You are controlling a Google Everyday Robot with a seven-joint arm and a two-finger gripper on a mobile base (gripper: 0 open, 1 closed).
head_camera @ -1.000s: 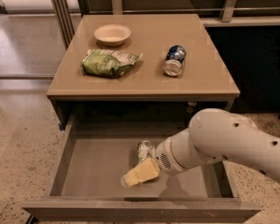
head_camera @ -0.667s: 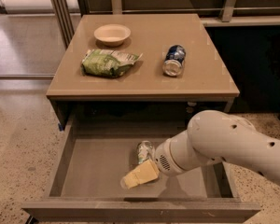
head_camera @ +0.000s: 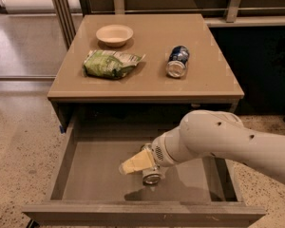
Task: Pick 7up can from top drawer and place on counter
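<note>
Since the earlier frames the wrist has rolled and drawn up toward the left, and the 7up can [head_camera: 152,176] now shows below the pale finger with its shiny end facing the camera, where before it lay behind that finger. Gripper [head_camera: 140,168] sits inside the top drawer [head_camera: 92,172], near its middle. Only one finger shows, the other being hidden behind the can. The can is close to the visible finger, but the gripper is wide open, so I judge the can not yet held and still on the drawer floor. Step in hand: the grasp in the drawer, with lifting not yet begun. Next move calls for closing on the can, then a straight rise clear of the drawer's front panel and the thick edge of the counter [head_camera: 147,82], then a set-down on bare surface near the front, apart from the green bag [head_camera: 111,63], the bowl [head_camera: 114,34] and the dark blue can [head_camera: 177,61].
</note>
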